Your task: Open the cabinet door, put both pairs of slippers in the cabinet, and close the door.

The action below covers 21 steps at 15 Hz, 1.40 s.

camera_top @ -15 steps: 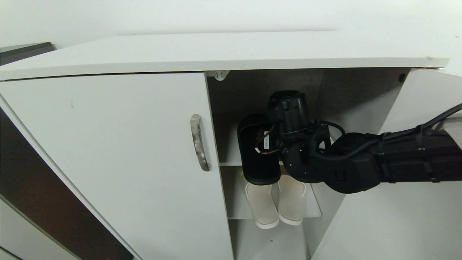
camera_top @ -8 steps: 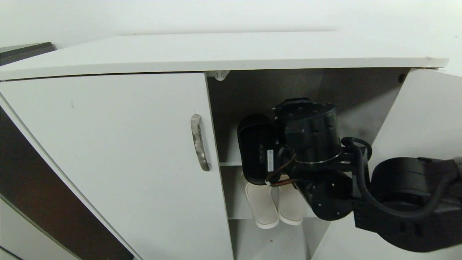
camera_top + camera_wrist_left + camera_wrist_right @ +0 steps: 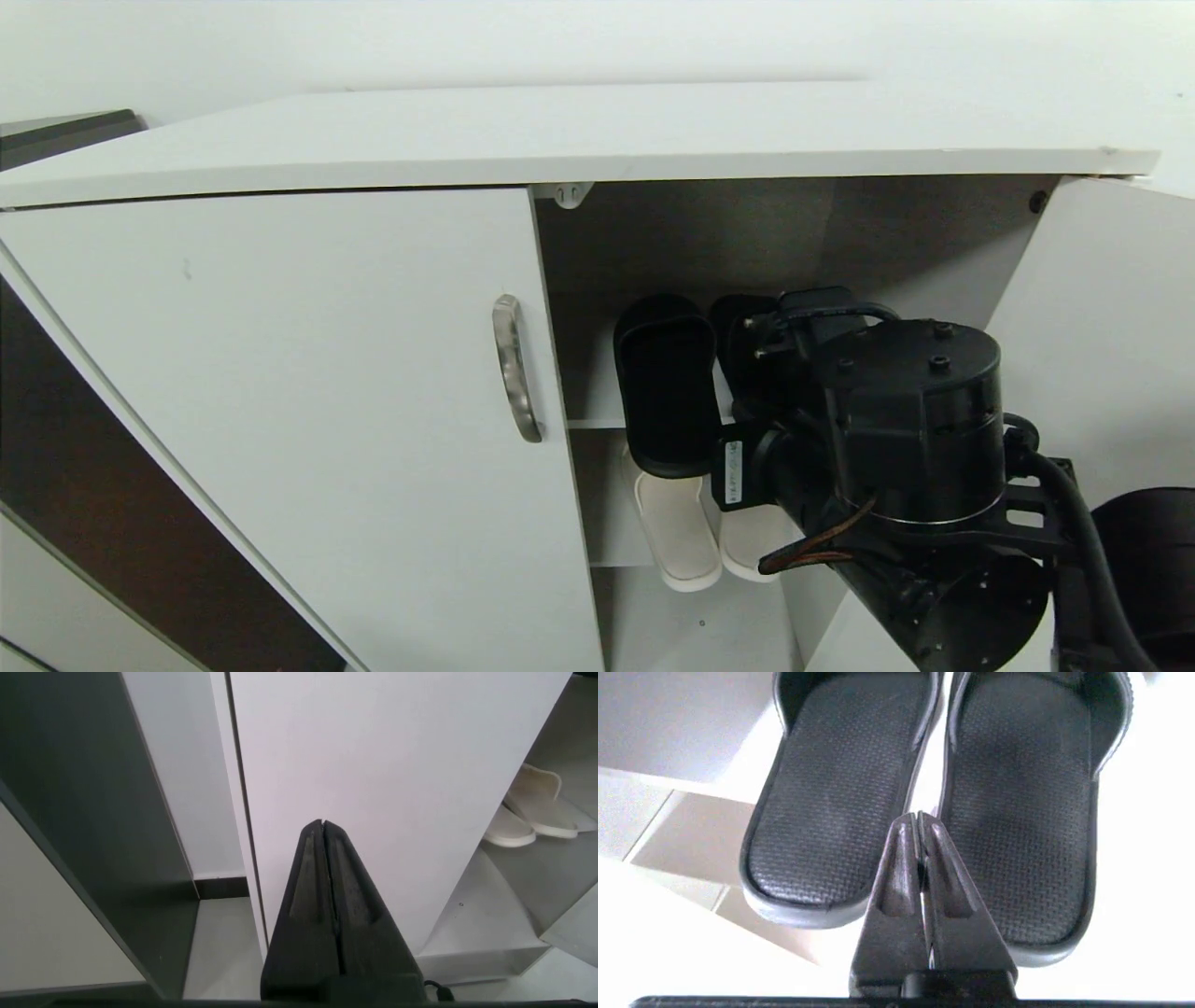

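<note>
As if done placing black slippers (image 3: pixel 665 383) heels-out over front edge of upper shelf (image 3: pixel 593 423), holds right fingers (image 3: pixel 901 868), left fingers (image 3: pixel 308 887) pinched together, empty.

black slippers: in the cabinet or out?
In. Both black slippers lie side by side on the upper shelf, heels overhanging its front edge; white slippers sit on the shelf below.

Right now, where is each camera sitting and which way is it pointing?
Head view: on the head, looking down at the cabinet, black slippers above white slippers; right arm shows.
Left wrist view: on that wrist, facing the closed door; shut left hand shows.
Right wrist view: on that wrist, facing the black slippers; shut right hand shows.
Shared: black slippers in head and right wrist views; white slippers in head and left wrist.
</note>
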Tool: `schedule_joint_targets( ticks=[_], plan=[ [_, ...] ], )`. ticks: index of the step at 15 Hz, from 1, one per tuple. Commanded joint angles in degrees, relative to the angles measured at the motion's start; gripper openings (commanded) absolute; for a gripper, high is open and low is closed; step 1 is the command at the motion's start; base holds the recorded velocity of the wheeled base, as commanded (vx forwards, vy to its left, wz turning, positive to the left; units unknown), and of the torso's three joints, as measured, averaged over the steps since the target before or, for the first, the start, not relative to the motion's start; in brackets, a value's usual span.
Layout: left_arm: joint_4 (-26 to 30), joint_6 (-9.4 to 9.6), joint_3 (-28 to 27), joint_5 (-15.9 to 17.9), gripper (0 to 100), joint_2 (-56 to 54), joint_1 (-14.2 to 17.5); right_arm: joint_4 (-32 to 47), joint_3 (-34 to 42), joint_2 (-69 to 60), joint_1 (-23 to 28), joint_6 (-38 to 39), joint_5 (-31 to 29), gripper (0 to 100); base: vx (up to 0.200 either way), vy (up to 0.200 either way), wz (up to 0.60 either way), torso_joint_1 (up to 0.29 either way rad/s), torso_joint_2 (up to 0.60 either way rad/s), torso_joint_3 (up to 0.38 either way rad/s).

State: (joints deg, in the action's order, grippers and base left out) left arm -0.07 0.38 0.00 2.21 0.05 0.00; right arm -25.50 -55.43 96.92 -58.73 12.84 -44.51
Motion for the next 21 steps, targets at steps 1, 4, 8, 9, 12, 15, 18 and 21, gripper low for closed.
schedule_joint_targets(
  ticks=[1,4,8,9,12,15,18,21],
  plan=[
    [0.0,0.06,0.0,0.0,0,0.0,0.0,-0.1,0.2,0.0,-0.1,0.0,0.0,0,0.0,0.0,0.0,0.0,0.0,0.0],
    [0.0,0.06,0.0,0.0,0,0.0,0.0,-0.2,0.2,0.4,-0.1,0.1,-0.1,0,0.0,0.0,0.0,0.0,0.0,0.0],
    [0.0,0.06,0.0,0.0,0,0.0,0.0,-0.3,0.1,0.6,0.0,0.1,-0.1,0,-0.05,0.0,0.0,0.002,0.0,0.001],
    [0.0,0.06,0.0,0.0,0,0.0,0.0,-0.3,0.2,0.7,0.1,0.1,-0.1,0,-0.2,0.0,0.0,0.002,0.0,0.007],
    [0.0,0.06,0.0,0.0,0,0.0,0.0,-1.0,0.2,1.4,0.2,0.1,-0.1,0,-0.2,0.0,0.0,0.007,0.0,0.002],
    [0.0,0.06,0.0,0.0,0,0.0,0.0,-1.2,0.3,1.3,0.3,0.0,-0.1,0,-0.2,0.0,0.0,0.002,0.0,0.002],
    [0.0,0.06,0.0,0.0,0,0.0,0.0,-1.3,0.5,1.3,0.6,0.0,-0.1,0,-0.2,0.0,0.0,-0.004,0.0,0.001],
    [0.0,0.06,0.0,0.0,0,0.0,0.0,-1.3,0.5,1.3,0.6,0.1,-0.1,0,-0.2,0.0,0.0,0.007,0.0,0.004]
  ],
)
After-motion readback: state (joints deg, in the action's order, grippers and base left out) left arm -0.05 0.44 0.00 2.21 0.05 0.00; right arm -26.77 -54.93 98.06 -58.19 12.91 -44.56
